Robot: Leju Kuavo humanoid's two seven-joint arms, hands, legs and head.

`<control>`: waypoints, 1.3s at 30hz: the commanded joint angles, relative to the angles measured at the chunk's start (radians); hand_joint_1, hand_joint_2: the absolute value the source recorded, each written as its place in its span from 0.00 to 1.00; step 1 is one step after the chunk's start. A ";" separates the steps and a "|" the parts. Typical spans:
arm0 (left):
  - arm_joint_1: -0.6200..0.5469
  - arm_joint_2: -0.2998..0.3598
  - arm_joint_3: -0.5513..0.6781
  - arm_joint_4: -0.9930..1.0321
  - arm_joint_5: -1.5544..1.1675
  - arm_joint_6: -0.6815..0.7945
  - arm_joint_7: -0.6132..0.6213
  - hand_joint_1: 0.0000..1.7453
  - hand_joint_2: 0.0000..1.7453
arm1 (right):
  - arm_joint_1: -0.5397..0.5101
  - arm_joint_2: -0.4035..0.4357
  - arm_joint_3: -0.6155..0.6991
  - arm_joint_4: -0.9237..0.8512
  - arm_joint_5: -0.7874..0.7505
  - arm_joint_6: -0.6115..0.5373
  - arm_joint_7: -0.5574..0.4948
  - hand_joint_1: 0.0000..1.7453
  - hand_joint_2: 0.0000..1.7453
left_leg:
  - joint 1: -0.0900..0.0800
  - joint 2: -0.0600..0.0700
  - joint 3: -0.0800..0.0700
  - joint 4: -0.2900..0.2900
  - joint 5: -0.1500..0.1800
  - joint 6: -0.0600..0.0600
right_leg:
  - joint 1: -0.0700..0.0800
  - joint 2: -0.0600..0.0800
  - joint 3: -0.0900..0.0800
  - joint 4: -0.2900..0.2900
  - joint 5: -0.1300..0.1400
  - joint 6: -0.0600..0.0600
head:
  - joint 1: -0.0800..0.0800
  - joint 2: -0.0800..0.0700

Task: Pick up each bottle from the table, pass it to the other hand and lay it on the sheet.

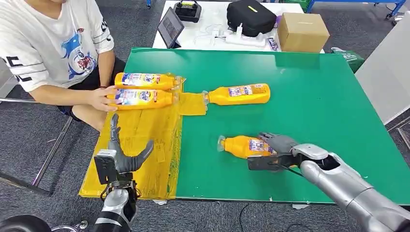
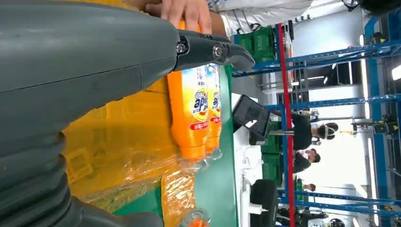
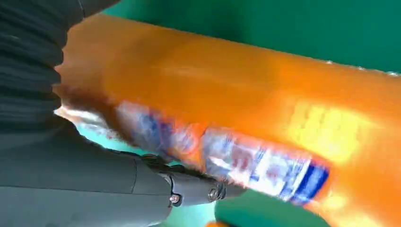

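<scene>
Bottle [image 2: 195, 113] label: "aple"-like lettering, sideways; other print too blurred.

High head view, two close wrist views

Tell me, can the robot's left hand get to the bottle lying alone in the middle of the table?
Probably not easily. The left hand hovers open over the sheet, and that bottle lies well beyond it on the green table. Nothing blocks the way; it just looks far.

Four orange bottles [image 1: 244, 146] with blue, white and red labels lie on a green table [image 1: 314, 111] and its crinkled yellow sheet [image 1: 145, 145], beside a person's white printed shirt [image 1: 53, 38], with a brown box [image 1: 302, 31] far right.
</scene>
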 commanded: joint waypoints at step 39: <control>0.069 -0.035 0.026 -0.107 -0.004 -0.034 0.058 0.00 1.00 | 0.481 0.505 -0.652 -0.371 0.491 -0.692 -0.017 1.00 1.00 | 0.003 0.002 0.001 -0.001 -0.002 -0.002 | 0.003 0.001 -0.001 0.001 -0.002 -0.003 | 0.000 0.000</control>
